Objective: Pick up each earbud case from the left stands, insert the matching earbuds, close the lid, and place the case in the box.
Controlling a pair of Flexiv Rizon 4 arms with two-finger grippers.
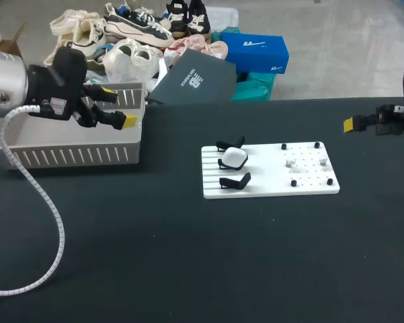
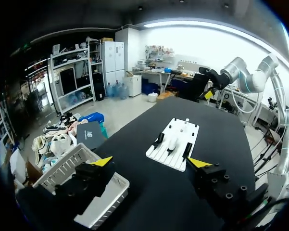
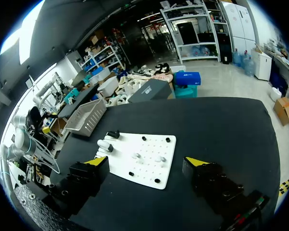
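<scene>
One white earbud case (image 1: 233, 158) sits on the white board (image 1: 269, 187), between two empty black stands (image 1: 235, 180), with the earbuds (image 1: 290, 163) to its right. The left tool (image 1: 119, 107) hangs open and empty above the box's (image 1: 74, 153) right end. The right tool (image 3: 145, 161), fingers spread, is at the worktop's (image 1: 188, 256) right edge.

words on the table (image 1: 188, 269): none that can be read | numbers: none | labels and signs: none
</scene>
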